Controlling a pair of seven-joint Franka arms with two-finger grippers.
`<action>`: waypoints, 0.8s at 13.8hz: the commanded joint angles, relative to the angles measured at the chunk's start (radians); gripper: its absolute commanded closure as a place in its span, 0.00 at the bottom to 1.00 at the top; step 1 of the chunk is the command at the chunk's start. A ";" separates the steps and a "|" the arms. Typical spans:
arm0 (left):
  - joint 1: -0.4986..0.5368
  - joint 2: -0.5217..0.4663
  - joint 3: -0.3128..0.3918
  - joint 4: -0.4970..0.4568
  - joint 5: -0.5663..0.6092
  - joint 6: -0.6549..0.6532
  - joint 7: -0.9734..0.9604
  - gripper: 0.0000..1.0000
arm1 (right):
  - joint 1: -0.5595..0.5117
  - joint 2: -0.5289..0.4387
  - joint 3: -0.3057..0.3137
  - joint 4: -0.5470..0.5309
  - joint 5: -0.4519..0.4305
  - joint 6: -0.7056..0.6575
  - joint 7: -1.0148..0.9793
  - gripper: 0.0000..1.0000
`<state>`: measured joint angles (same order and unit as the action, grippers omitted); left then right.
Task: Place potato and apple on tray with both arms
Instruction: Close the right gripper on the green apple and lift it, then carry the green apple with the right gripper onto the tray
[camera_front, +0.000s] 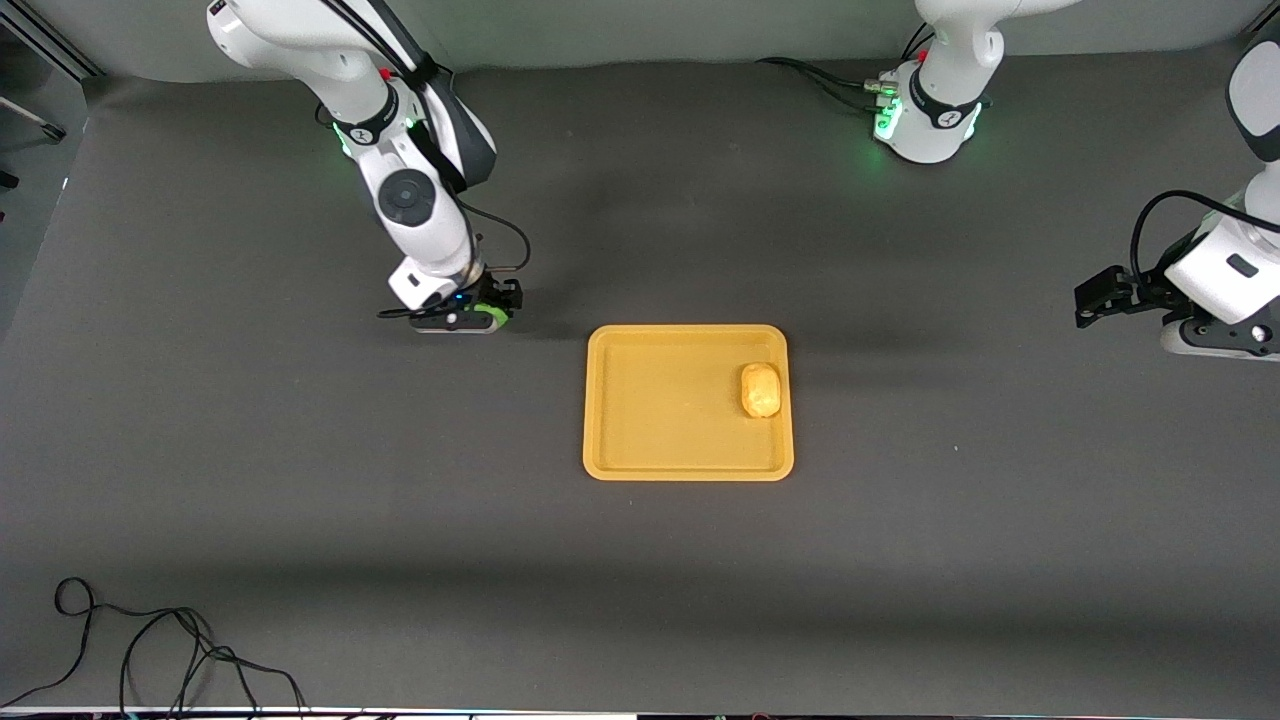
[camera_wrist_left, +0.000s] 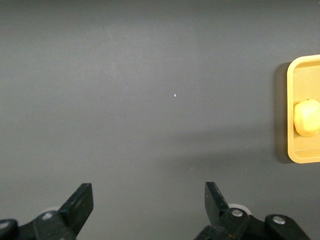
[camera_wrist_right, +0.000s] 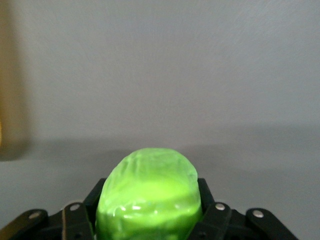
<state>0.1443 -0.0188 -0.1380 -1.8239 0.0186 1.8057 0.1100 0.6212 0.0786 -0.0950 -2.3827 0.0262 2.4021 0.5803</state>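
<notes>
Your right hand (camera_front: 488, 312) at centre-left of the frame, above the tabletop (camera_front: 300, 500), clenched around the apple (camera_wrist_right: 149, 197), potato (camera_front: 760, 389) lying in the tray (camera_front: 640, 440) mid-frame, your left hand (camera_front: 1095, 298) waiting at the frame's right edge, fingers released.

Dark grey table (camera_front: 300, 480): tray (camera_front: 660, 462) mid-table, loose cable (camera_front: 150, 650) near front edge.

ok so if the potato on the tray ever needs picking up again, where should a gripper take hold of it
Probably from straight above, fingers closing across the narrow middle of the potato. It lies flat as a lumpy oval, so its short width suits the jaws best. It sits close to the rim of the tray at the left arm's end, so the finger on that side has little room. The right gripper is nearer.
</notes>
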 joint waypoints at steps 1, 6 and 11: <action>0.011 0.014 -0.011 0.029 -0.014 -0.008 0.022 0.01 | 0.008 -0.065 -0.034 0.239 0.001 -0.316 -0.005 0.53; 0.003 0.129 -0.012 0.226 -0.016 -0.116 0.019 0.00 | 0.017 0.122 -0.026 0.720 0.046 -0.537 0.029 0.53; 0.000 0.181 -0.014 0.313 -0.014 -0.200 0.033 0.00 | 0.150 0.505 -0.017 1.222 0.078 -0.627 0.309 0.53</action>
<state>0.1442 0.1387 -0.1492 -1.5565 0.0119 1.6393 0.1221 0.7100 0.3600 -0.1034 -1.4540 0.0927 1.8628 0.7577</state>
